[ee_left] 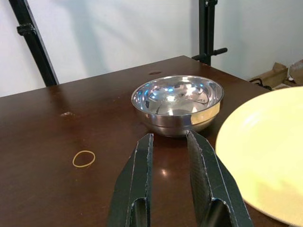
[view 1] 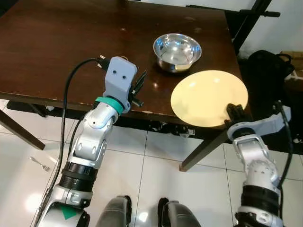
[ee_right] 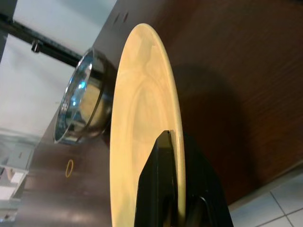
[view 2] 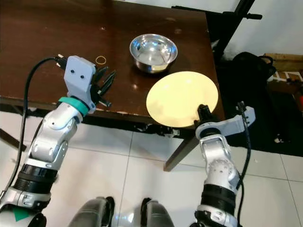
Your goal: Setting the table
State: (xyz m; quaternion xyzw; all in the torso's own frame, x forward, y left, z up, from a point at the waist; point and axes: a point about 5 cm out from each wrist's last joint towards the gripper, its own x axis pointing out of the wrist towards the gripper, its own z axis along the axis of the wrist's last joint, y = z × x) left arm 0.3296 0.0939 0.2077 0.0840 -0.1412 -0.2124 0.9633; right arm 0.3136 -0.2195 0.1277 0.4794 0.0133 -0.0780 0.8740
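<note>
The right gripper (ee_right: 176,208) fingers pinch the rim of the plate (view 1: 208,97), stiff, likely breakable and slippery, while the left gripper (ee_left: 171,156) fingers hang slightly parted before the bowl (ee_left: 177,104).

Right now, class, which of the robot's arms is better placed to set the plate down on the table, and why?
The right. The right gripper already clamps the yellow plate by its rim over the table corner. The left gripper hovers open, facing the steel bowl.

Head stereo pair looking down at table (view 1: 57,42); wrist cameras close along jaws, sharing bowl (ee_left: 177,101)
</note>
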